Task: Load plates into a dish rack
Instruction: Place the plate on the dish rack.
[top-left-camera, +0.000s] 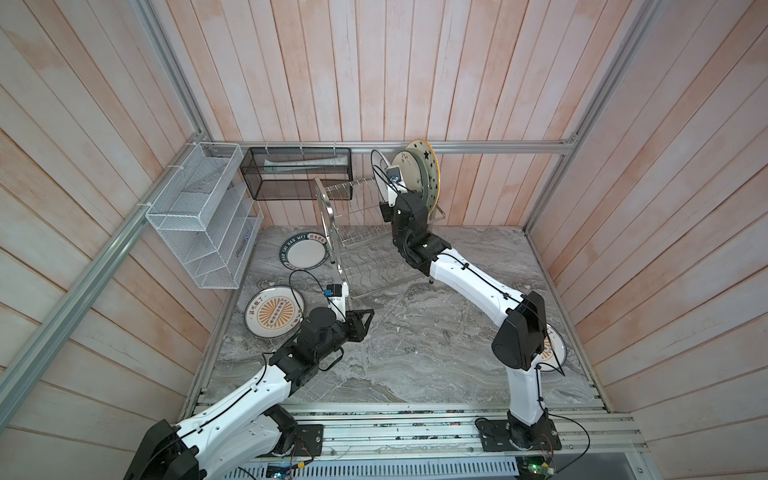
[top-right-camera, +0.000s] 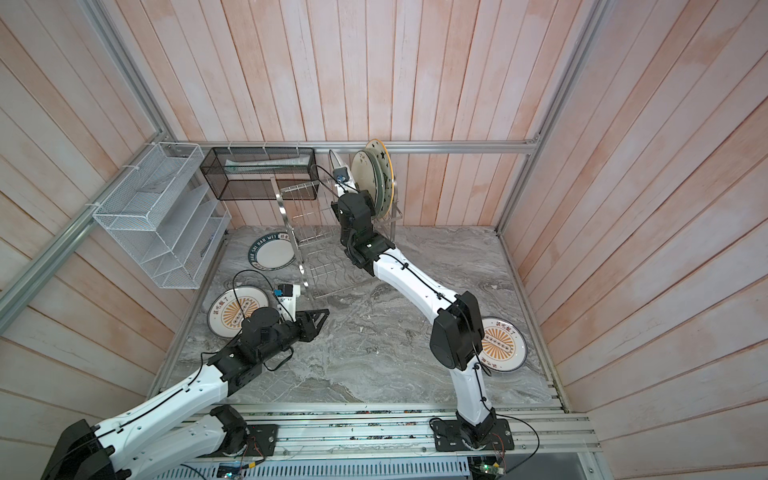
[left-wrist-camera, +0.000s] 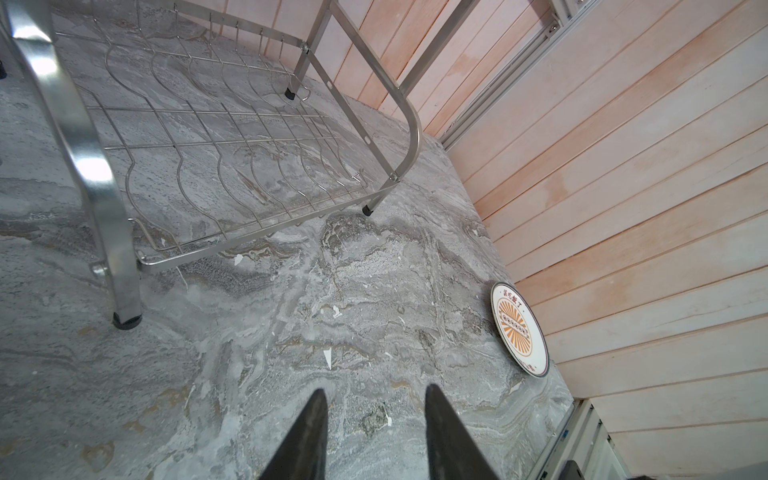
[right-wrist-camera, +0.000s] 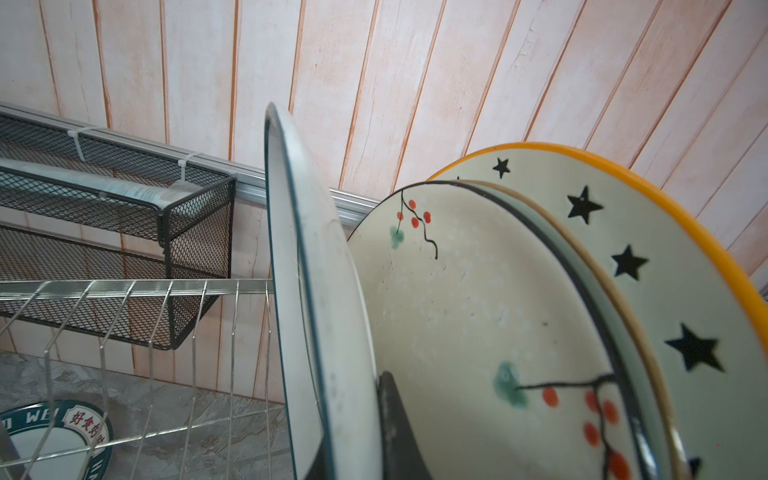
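The steel dish rack (top-left-camera: 357, 232) stands at the back of the marble table. Upright in its top tier are a star plate (right-wrist-camera: 665, 270) with an orange rim and a flower plate (right-wrist-camera: 478, 311), with another plate's edge between them. My right gripper (right-wrist-camera: 353, 415) is shut on a white plate (right-wrist-camera: 328, 291) with a dark rim, held on edge beside the flower plate. Flat on the table lie a lettered plate (top-left-camera: 304, 252) and two sunburst plates (top-left-camera: 272, 311) (top-right-camera: 505, 345). My left gripper (left-wrist-camera: 376, 392) hovers open over bare table in front of the rack, holding nothing.
A white mesh shelf (top-left-camera: 199, 220) hangs on the left wall and a black mesh basket (top-left-camera: 297, 172) on the back wall, just behind the rack. Wooden walls close in three sides. Small white chips dot the marble.
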